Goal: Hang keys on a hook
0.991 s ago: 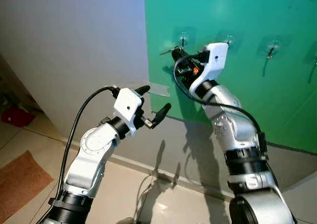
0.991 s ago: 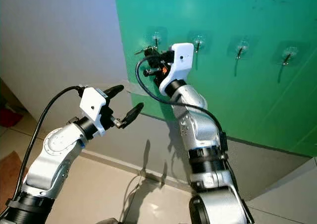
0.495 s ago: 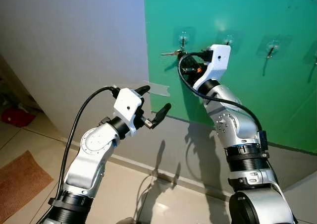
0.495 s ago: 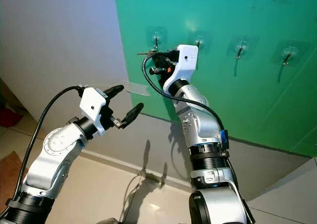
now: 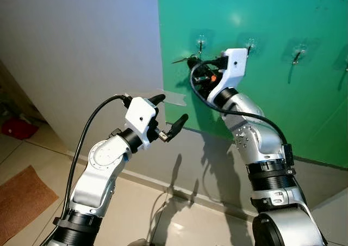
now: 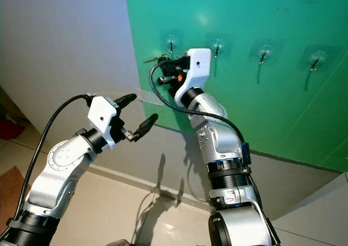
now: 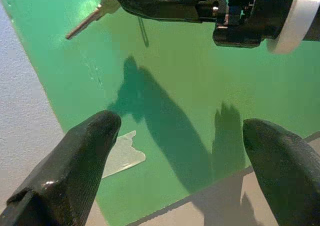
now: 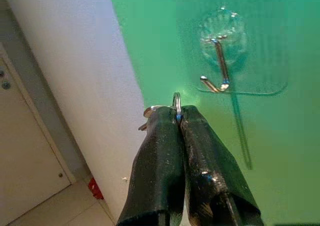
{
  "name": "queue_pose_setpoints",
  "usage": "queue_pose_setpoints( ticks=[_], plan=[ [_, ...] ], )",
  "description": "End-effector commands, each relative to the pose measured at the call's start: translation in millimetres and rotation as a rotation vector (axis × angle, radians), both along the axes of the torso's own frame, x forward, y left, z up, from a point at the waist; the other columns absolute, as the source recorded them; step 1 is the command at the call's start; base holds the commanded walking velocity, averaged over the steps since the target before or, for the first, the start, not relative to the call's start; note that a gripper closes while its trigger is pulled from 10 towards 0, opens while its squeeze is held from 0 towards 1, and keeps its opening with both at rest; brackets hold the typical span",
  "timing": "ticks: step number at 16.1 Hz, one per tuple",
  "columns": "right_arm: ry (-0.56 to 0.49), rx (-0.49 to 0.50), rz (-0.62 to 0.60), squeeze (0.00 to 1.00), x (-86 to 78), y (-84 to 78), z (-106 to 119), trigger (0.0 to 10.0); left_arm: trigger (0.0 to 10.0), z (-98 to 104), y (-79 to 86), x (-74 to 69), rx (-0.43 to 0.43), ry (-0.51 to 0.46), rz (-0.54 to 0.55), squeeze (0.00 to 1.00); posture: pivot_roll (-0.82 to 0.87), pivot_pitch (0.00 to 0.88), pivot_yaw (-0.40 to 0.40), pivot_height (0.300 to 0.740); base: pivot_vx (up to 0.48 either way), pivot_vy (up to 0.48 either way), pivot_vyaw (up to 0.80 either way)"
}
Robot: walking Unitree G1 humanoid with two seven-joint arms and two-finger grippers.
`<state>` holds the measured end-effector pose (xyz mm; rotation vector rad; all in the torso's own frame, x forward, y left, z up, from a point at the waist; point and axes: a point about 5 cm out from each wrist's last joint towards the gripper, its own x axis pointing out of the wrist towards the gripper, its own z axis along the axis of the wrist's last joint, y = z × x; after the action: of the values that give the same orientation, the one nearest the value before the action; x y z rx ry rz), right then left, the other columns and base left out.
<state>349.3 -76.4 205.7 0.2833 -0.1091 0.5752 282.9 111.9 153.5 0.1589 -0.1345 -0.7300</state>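
A row of clear stick-on hooks sits on the green wall panel (image 5: 283, 110). My right gripper (image 5: 192, 62) is raised just below and left of the leftmost hook (image 5: 200, 41), shut on a key ring (image 8: 176, 105). A silver key (image 5: 181, 59) sticks out to the left of the fingers. In the right wrist view the ring stands a little short of the hook's (image 8: 216, 82) upturned tip, not touching it. My left gripper (image 5: 169, 112) hovers open lower down, near the panel's left edge, holding nothing.
More hooks (image 5: 250, 43) (image 5: 296, 54) follow to the right along the panel. A scrap of clear tape (image 5: 174, 97) clings to the panel's left edge. White wall lies to the left, with a brown mat (image 5: 22, 200) and a red object (image 5: 16, 127) on the floor.
The right gripper with the keys rose toward the leftmost hook, then dropped back slightly down and left. The left arm has stayed still.
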Motion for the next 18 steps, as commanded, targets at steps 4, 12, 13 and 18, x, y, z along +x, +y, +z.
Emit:
queue_pose_setpoints(
  ticks=[4, 12, 13, 18],
  plan=[
    [-0.034, 0.019, -0.020, 0.00, 1.4, -3.2, 9.0, 10.0, 10.0, 2.6, -0.8, -0.3, 0.004, -0.006, -0.013, 0.00, -0.07, 0.000, 0.047, 0.740, 0.000, 0.000, 0.00],
    [-0.009, 0.070, -0.059, 0.00, 8.1, -7.0, 15.2, 10.0, 10.0, 2.7, -1.7, -1.2, 0.001, -0.007, -0.016, 0.00, -0.07, 0.000, 0.042, 0.740, 0.000, 0.000, 0.00],
    [0.005, 0.064, -0.060, 0.00, 9.0, -6.2, 14.2, 10.0, 10.0, 2.7, -1.8, -1.2, 0.000, -0.007, -0.017, 0.00, -0.07, 0.000, 0.042, 0.740, 0.000, 0.000, 0.00],
    [0.183, 0.052, -0.114, 0.00, 15.7, -11.2, -7.7, 10.0, 10.0, 2.6, -1.2, -2.1, -0.001, -0.005, -0.017, 0.00, -0.07, 0.000, 0.038, 0.740, 0.000, 0.000, 0.00]
  ],
)
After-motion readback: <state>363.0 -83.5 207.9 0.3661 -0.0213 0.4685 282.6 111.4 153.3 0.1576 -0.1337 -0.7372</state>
